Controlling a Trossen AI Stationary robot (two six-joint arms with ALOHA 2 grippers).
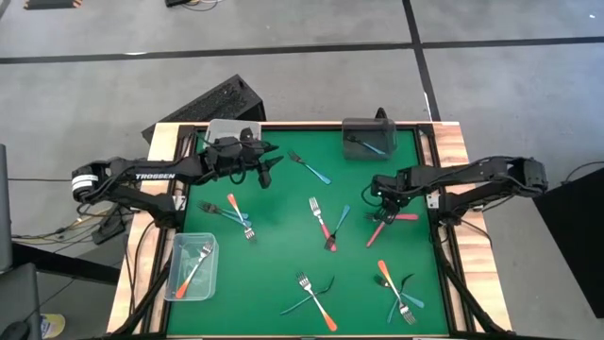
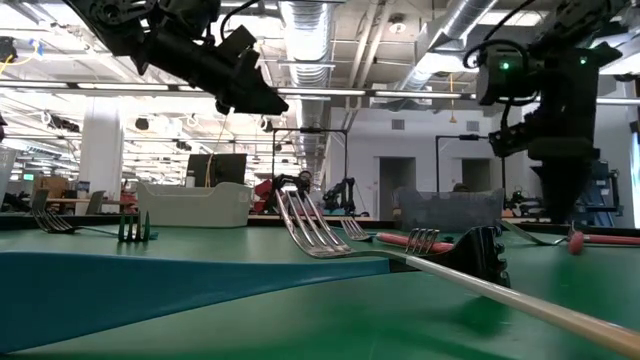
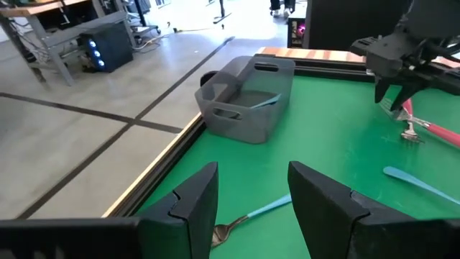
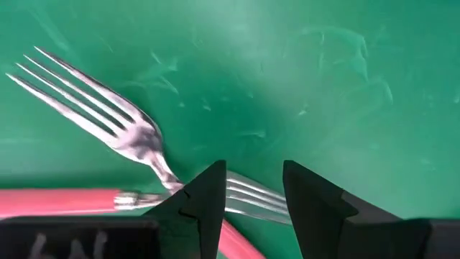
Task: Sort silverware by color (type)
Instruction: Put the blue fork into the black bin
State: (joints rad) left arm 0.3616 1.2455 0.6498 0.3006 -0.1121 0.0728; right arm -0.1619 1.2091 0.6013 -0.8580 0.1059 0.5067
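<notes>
Forks with orange, pink and blue handles lie scattered on the green mat. My right gripper [image 1: 385,195] [image 4: 251,194] is open and low over two crossed pink forks [image 1: 382,225] near the table's right side. Its fingers stand on either side of one pink fork's silver head [image 4: 248,193], and the other fork's tines [image 4: 93,101] lie just ahead. My left gripper [image 1: 271,162] [image 3: 251,201] is open and raised above the far left of the mat, over a blue fork [image 3: 251,214]. The low view shows it high up [image 2: 250,85].
A dark grey bin [image 1: 368,138] [image 3: 248,97] at the far edge holds a blue utensil. One clear bin [image 1: 192,268] at the near left holds an orange fork, and another clear bin [image 1: 231,132] sits at the far left. More forks lie mid-mat [image 1: 321,219] and near the front [image 1: 316,300].
</notes>
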